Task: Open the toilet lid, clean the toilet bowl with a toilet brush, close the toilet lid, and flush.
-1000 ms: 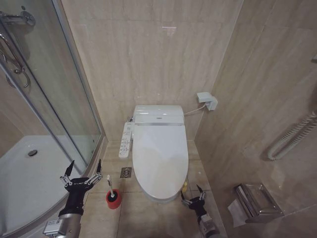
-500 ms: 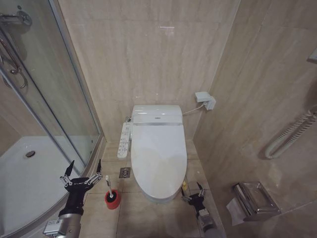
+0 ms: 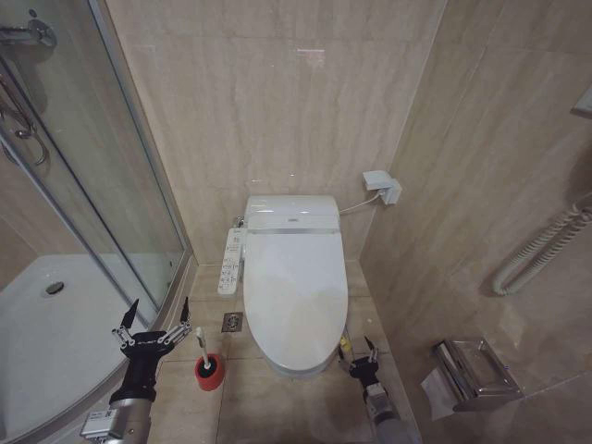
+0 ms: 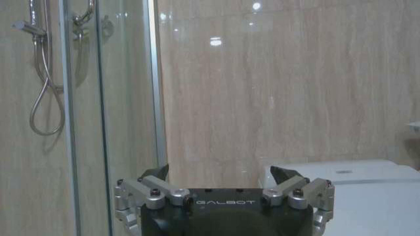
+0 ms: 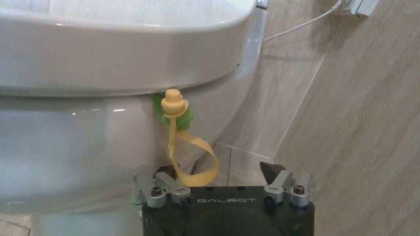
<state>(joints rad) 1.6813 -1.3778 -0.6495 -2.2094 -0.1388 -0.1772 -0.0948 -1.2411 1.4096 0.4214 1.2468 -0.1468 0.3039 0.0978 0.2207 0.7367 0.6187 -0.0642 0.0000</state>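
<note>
— So what is lying shut over the toilet right now?

— The glossy white plastic oval toilet lid [image 3: 291, 298] is lying flat and closed. A thin white-handled toilet brush [image 3: 203, 348] is standing in its small round red cup on the beige tiled floor [image 3: 268, 402], to the toilet's left.

— And the claws?

— The left claw [image 3: 154, 320] is hovering spread wide beside the curved glass shower screen [image 3: 88, 185]. The right claw [image 3: 356, 350] is sitting low at the toilet's front right, fingers apart, just beside a looped yellow ribbon tab [image 5: 182, 156] hanging under the lid's rim.
</note>
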